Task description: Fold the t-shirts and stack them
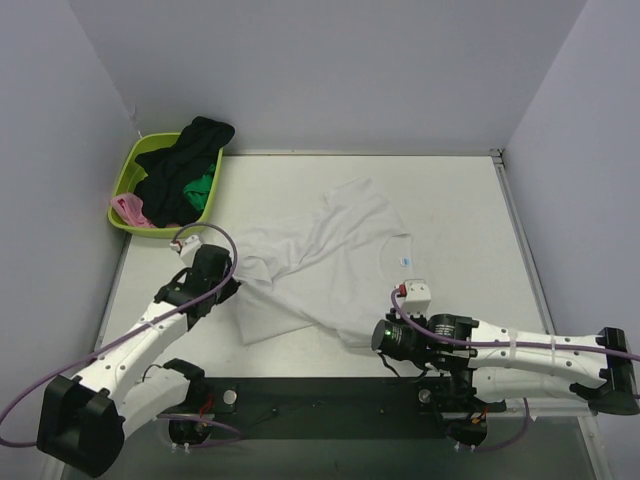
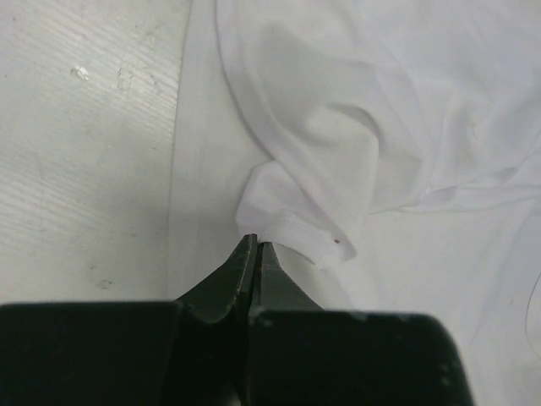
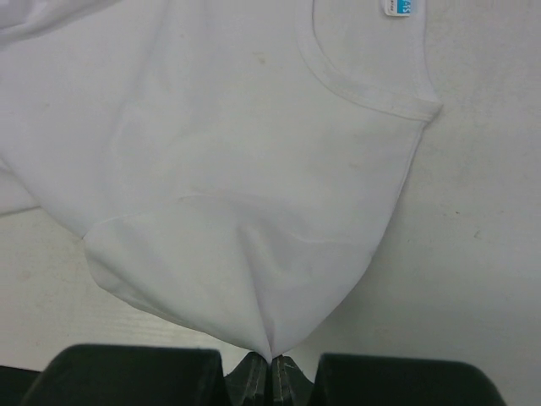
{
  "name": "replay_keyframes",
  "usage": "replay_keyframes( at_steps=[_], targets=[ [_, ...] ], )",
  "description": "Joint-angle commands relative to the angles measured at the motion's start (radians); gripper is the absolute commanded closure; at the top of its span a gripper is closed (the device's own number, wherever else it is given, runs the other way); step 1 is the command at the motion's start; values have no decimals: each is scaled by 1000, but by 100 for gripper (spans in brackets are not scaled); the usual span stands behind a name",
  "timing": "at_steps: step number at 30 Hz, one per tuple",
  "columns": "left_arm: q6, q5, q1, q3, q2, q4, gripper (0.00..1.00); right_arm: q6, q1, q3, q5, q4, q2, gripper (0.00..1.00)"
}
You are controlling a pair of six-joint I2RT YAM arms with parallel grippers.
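The white t-shirt (image 1: 330, 250) (image 2: 338, 127) (image 3: 254, 169) lies crumpled and partly spread near the middle of the table (image 1: 460, 200), between the two arms. Its collar (image 3: 363, 97) faces the right side, and a small blue-and-white label (image 1: 405, 259) (image 3: 397, 7) shows inside the neck. The cloth is creased, and one flap is folded towards the near left.

The left gripper (image 1: 232, 287) (image 2: 255, 247) is at the shirt's left edge. Its fingers are pressed together, and a rolled bit of hem meets their tips, so it appears to be pinching the cloth there. The right gripper (image 1: 378, 338) (image 3: 270, 364) is at the shirt's near right edge. Its fingers are also pressed together and nip a fold of cloth, which is drawn into a point at their tips.

At the far left corner of the table sits a lime green basket (image 1: 125, 185). It holds a black shirt (image 1: 185, 160) that spills over the rim, a green shirt (image 1: 203, 187) beneath it, and a pink shirt (image 1: 130, 210) hanging over the near edge. The basket is a short gap away from the white shirt.
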State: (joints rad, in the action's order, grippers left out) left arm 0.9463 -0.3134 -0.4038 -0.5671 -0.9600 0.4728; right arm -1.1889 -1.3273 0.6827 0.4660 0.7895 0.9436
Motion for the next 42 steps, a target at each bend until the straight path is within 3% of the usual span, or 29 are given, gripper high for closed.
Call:
replay_keyframes(
  at_steps=[1, 11, 22, 34, 36, 41, 42],
  targets=[
    [-23, -43, 8, -80, -69, -74, 100, -3, 14, -11, 42, 62, -29, 100],
    [-15, -47, 11, -10, -215, -164, 100, -3, 22, -20, 40, 62, -37, 100],
    [-21, -58, 13, 49, -220, -223, 100, 3, 25, -9, 39, 60, -9, 100],
    [-23, 2, 13, 107, -103, -197, 100, 12, 25, 1, 33, 56, 17, 100],
    [-21, 10, 13, 124, -100, -198, 86, 12, 25, 6, 30, 56, 27, 99],
    [-12, 36, 11, 150, -69, -192, 69, 17, 25, 11, 29, 50, 37, 100],
    [-9, 40, 11, 157, -65, -188, 60, 17, 25, 9, 30, 47, 34, 100]
  ],
)
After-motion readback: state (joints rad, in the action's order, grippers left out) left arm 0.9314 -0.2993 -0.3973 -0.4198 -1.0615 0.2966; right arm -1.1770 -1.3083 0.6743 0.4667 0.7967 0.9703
